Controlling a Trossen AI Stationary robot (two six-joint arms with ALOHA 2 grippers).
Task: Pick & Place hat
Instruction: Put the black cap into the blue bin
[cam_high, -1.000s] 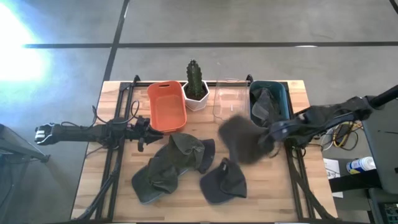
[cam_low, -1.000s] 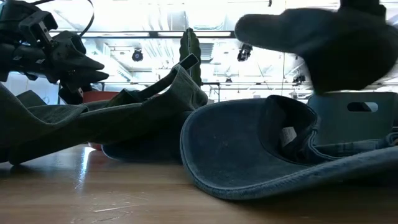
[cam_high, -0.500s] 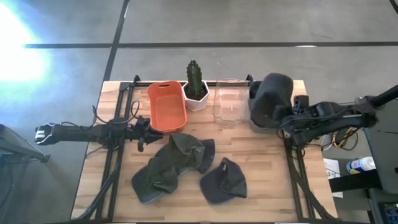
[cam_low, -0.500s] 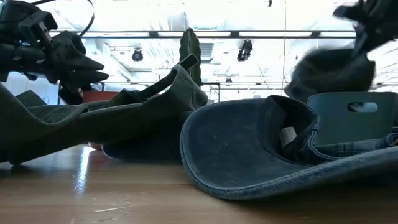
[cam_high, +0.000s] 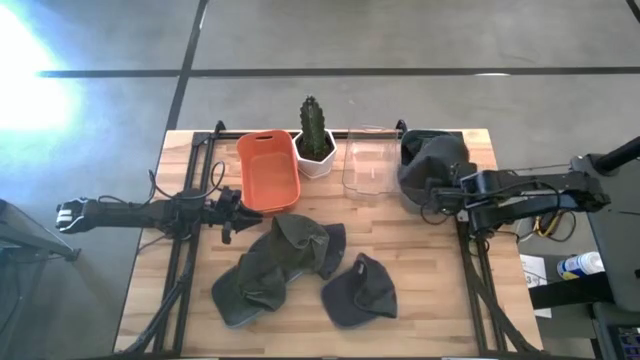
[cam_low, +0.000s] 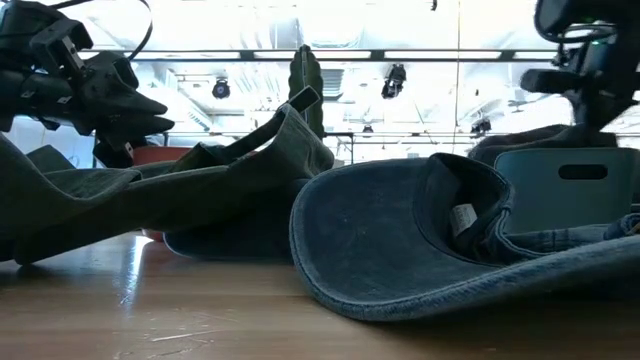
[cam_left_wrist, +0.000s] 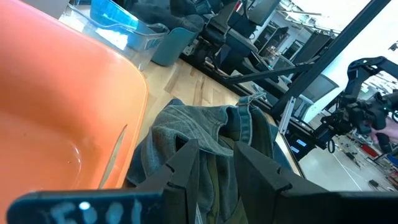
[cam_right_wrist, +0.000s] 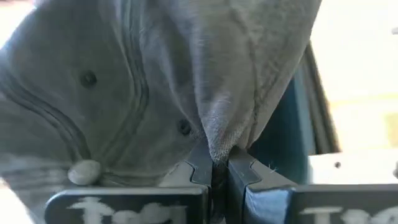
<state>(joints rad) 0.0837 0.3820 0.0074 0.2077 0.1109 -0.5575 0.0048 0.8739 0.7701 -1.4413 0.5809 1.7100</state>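
A grey cap (cam_high: 432, 163) lies bunched in the teal bin (cam_high: 462, 152) at the table's far right, its crown humped above the rim (cam_low: 530, 140). My right gripper (cam_high: 441, 192) is beside the bin's near side, shut on this cap. An olive hat (cam_high: 275, 262) and a dark blue cap (cam_high: 360, 292) lie flat on the table near the middle. My left gripper (cam_high: 234, 212) hovers open at the left, beside the orange bin (cam_high: 268, 170), its fingers (cam_left_wrist: 186, 167) pointing toward the olive hat (cam_left_wrist: 211, 134). My right gripper (cam_right_wrist: 219, 165) pinches a gathered fold of the grey cap's cloth (cam_right_wrist: 217, 138) between its two fingers. It comes from the table's right side, slanting down. The cap's body spreads out beyond the fingers and rests in the teal bin (cam_right_wrist: 292, 134).
A potted cactus (cam_high: 315, 130) and a clear container (cam_high: 368, 165) stand on the far edge between the orange and teal bins. Black frame rails (cam_high: 188, 255) run along both table sides. Bare wood shows at the near right (cam_high: 430, 290).
My right gripper has carried the grey cap from above the table's middle toward the far right edge, over the teal bin, then down. The cap, lifted clear before, now sits in the bin. The gripper has stayed shut on it.
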